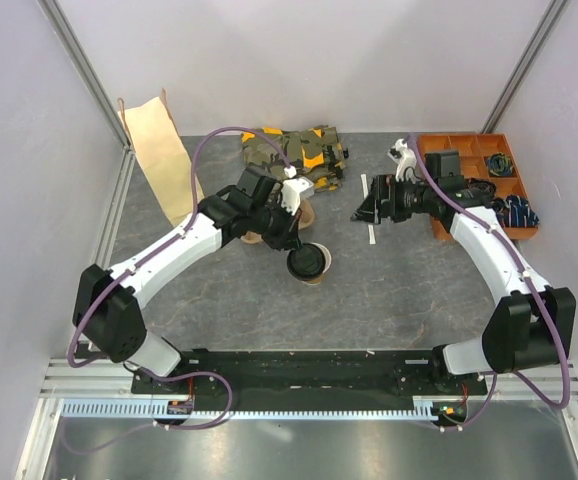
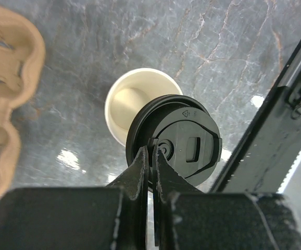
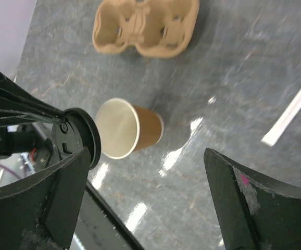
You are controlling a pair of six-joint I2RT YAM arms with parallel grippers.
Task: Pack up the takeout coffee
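Grey marbled tabletop lies between white walls. Our left gripper [image 2: 151, 156] is clamped on the rim of the black lid [image 2: 174, 143], held over the open kraft cup [image 2: 140, 99], which stands upright mid-frame in the top view. In the left wrist view the cup mouth lies up and left of the lid and is only partly covered. We judge the lid must shift that way before pressing down. Our right gripper [image 1: 364, 212], jaws spread wide and empty, sits upper right of the cup.
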